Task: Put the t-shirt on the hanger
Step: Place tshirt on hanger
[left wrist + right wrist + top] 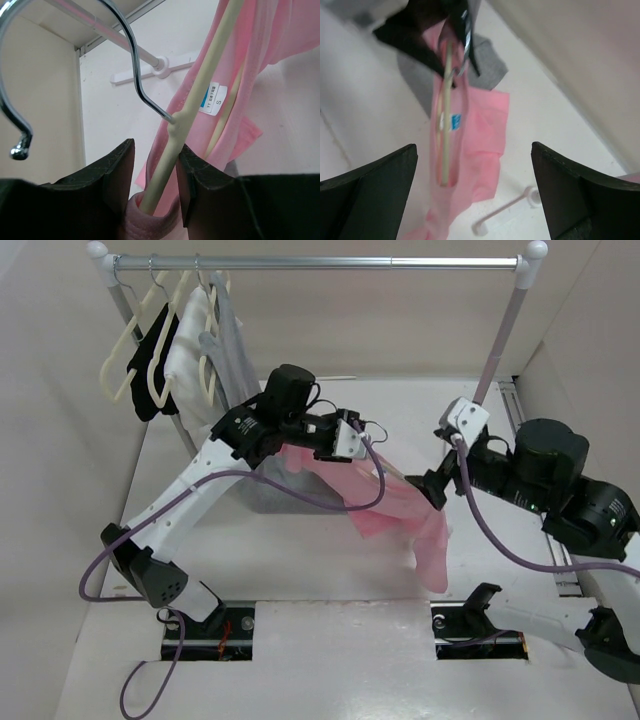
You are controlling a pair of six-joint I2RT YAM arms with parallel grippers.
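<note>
My left gripper [360, 445] [155, 170] is shut on the cream hanger [200, 95] near its neck, with the pink collar bunched between the jaws. It holds the hanger up in the air. The silver hook [135, 55] sticks out free. The pink t-shirt [400, 515] [270, 40] hangs from the hanger with one hanger arm inside the neck. Its blue-and-white label [215, 99] shows. My right gripper [437, 488] [475, 200] is wide open and empty, just right of the shirt [480, 130]. It faces the hanger [447, 90].
A grey garment [270, 490] lies on the table under the left arm. The clothes rail [320, 262] spans the back, with black, white and grey clothes on cream hangers [190, 350] at its left end. The rack's white foot [505, 215] lies on the table. Walls enclose both sides.
</note>
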